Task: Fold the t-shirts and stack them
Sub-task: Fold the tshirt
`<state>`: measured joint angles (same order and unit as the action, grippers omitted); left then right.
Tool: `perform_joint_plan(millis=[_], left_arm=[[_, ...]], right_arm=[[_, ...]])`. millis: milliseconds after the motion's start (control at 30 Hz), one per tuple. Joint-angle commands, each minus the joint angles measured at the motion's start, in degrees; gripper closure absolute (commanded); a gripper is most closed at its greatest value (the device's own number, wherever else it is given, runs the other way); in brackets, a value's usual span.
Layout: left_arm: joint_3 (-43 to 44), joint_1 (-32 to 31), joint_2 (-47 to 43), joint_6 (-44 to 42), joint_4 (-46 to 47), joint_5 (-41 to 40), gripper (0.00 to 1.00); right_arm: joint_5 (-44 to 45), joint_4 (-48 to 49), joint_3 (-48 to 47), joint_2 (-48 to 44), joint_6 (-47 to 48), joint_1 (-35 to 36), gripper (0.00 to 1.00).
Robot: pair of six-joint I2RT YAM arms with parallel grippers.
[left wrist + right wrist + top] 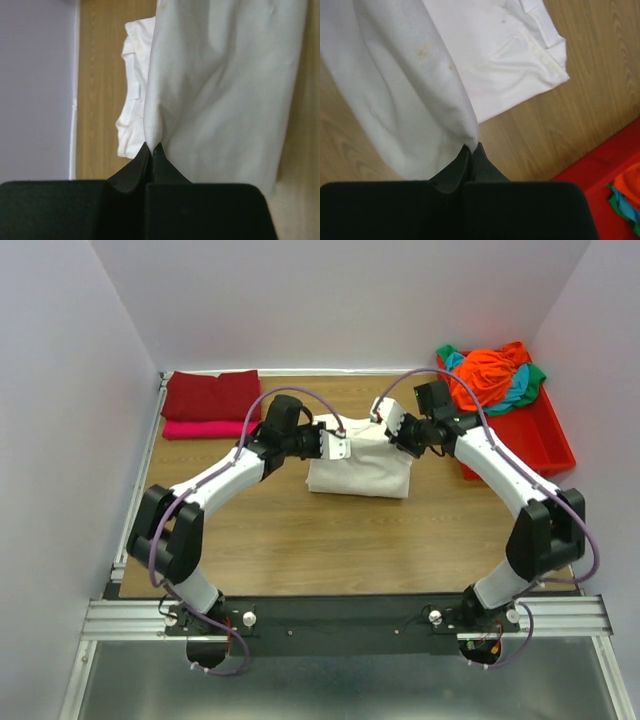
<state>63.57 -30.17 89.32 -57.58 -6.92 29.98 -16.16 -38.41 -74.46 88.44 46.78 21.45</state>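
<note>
Overhead view of the wooden table [300, 540]; at centre, a partly folded cream-white t-shirt [362, 468]; the left gripper [338, 447] meets its far-left corner and the right gripper [393, 430] its far-right corner, both arms bent inward; far left, a folded dark red t-shirt [212, 395] lies on a bright pink t-shirt [205, 429]; far right, a red tray [535, 440] holds a heap of orange [490, 375], teal [515, 396] and green [445, 352] t-shirts.
</note>
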Motion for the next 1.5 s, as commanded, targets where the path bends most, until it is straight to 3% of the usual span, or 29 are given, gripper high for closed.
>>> perform_joint_plan(millis=[0,300,400,633,1033,1467], left_arm=[[7.25,1.78,7.52,-0.34,6.03,-2.29,1.0],[17.63,4.16,20.97,2.73,21.84,-10.02,1.0],[24.82,4.6,26.42,3.53,21.6,-12.13,1.0],[32.48,5.21,35.12,3.62,19.14,-14.33,1.0],[33.63,5.83,37.77,6.78,15.88,-11.26,1.0],[35.75,5.83,37.6,7.84,14.12,-11.43,1.0]], right_arm=[[5.79,9.49,-6.48,6.82,-4.15,-2.29,0.99],[9.83,16.53,-19.75,24.48,-7.06,-5.37,0.99],[11.5,16.88,-26.51,30.44,-7.41,-5.72,0.99],[13.09,17.67,-33.38,38.9,-8.82,-5.98,0.99],[13.96,18.02,-35.76,42.77,-8.9,-5.9,0.99],[13.79,18.02,-33.48,41.02,-8.46,-5.9,0.99]])
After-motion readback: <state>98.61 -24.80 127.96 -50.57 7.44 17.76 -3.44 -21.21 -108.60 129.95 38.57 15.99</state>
